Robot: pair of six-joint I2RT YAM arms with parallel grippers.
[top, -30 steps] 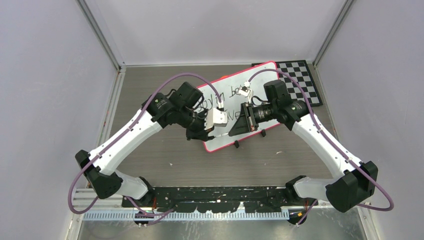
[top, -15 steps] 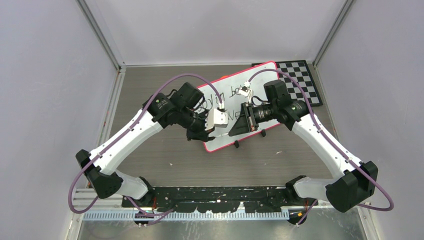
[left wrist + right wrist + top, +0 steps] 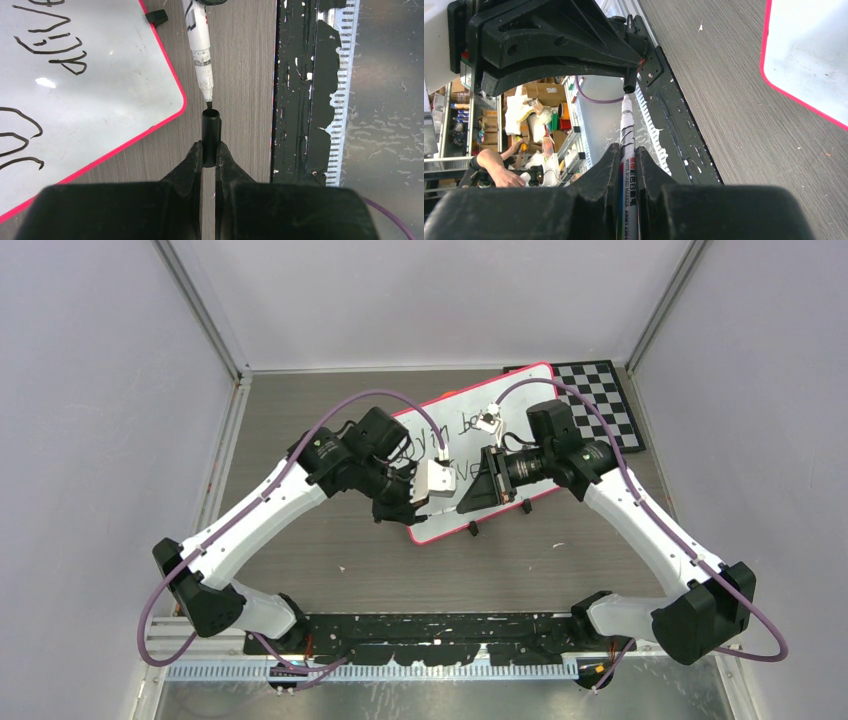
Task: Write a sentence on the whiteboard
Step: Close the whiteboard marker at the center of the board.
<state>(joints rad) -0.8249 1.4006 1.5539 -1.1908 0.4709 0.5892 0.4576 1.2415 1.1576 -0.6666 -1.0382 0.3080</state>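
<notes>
Where the black rail (image 3: 430,630) ran along the near edge of the tabletop (image 3: 300,420), both arms reached inward and met over the bare wood just in front of the whiteboard's (image 3: 520,390) near corner. The left claw (image 3: 210,150) was clenched on a short black cap (image 3: 211,135), which stuck out past its fingertips with the open mouth pointing away. Facing it, the right claw (image 3: 628,155) was clenched around a white marker (image 3: 628,135) with printed lettering on its barrel. In the left wrist view the marker's dark tip sat right at the cap's mouth, in line with it; whether it had entered could not be told.

Just beyond the claws, the whiteboard lay flat on the tabletop, turned at an angle, its pink-red rim running past the left claw's side. A small black clip (image 3: 156,18) sat on its near edge, close to the marker's barrel. The sentence (image 3: 462,426) stood on the board in thin dark handwriting in two lines, partly hidden under the wrists from above, so only fragments could be read. Farther back, at the far right corner, a black-and-white checkerboard (image 3: 600,390) lay touching or slipped under the whiteboard's far edge.
</notes>
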